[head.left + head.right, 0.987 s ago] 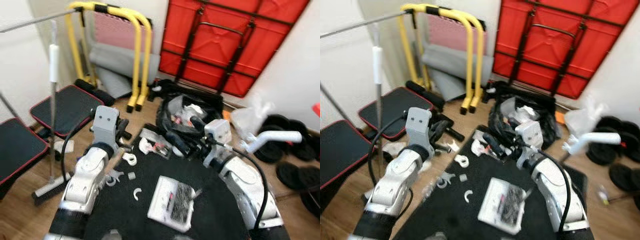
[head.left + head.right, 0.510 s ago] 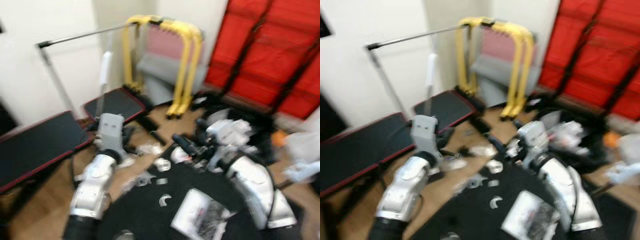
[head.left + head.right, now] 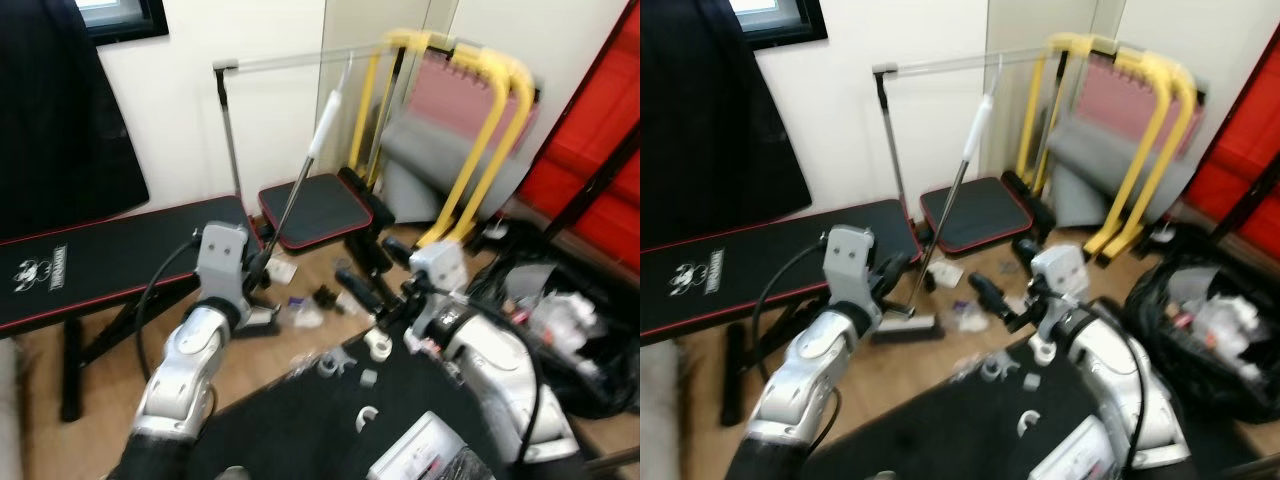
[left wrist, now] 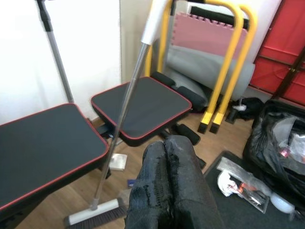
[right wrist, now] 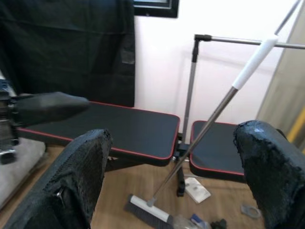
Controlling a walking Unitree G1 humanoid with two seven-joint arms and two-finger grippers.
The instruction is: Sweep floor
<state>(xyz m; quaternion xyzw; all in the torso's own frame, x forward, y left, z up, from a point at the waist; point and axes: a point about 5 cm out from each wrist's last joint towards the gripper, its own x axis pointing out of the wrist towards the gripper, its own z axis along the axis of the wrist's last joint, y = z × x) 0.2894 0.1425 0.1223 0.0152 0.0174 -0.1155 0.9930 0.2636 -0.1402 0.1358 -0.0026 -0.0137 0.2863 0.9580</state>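
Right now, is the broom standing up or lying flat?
Standing, tilted: the broom has its head on the floor and its white-gripped handle leaning up against the rack bar.

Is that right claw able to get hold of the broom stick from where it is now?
No. The right claw is open and aimed at the broom, which leans on the rail past the bench. Nothing blocks the way, but the stick still lies ahead of the claw.

Broom (image 3: 940, 235), grey metal handle with white grip, leaning tilted, apparently against the rail; brush head on wooden floor (image 3: 910, 375).
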